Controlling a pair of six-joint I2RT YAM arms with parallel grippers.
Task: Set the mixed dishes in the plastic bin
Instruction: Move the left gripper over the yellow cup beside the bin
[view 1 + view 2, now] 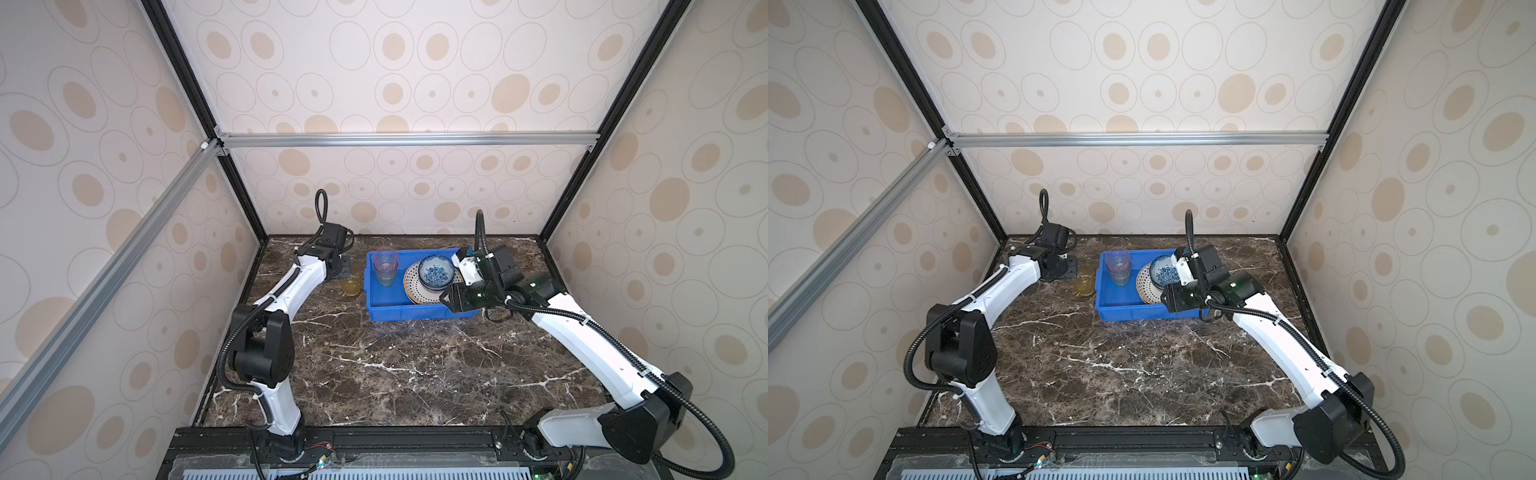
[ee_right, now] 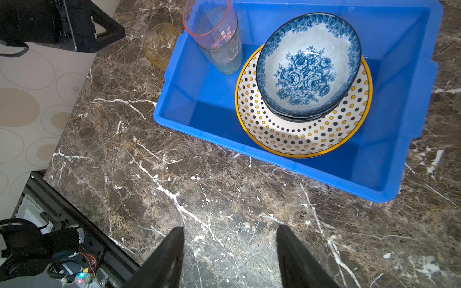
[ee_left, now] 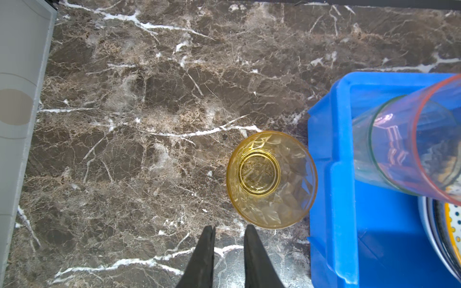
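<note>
Yellow tumbler (image 3: 272,179) is standing just beside the blue bin (image 3: 341,199); left gripper (image 3: 230,228) is holding its jaws a little apart, right gripper (image 2: 230,228) wide apart.

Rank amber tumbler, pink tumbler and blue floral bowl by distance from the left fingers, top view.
1. amber tumbler: on the table outside the blue bin's left wall, beside the left fingers.
2. pink tumbler: inside the bin, left end.
3. blue floral bowl: on the dotted plate, farther right.

You have three tumblers: one amber tumbler (image 3: 272,179), one pink tumbler (image 2: 209,27), one green tumbler (image 2: 227,62). One blue-white floral bowl (image 2: 306,67) and one dotted plate (image 2: 299,134) show; the stack beneath is uncountable. One blue bin (image 2: 184,104).
</note>
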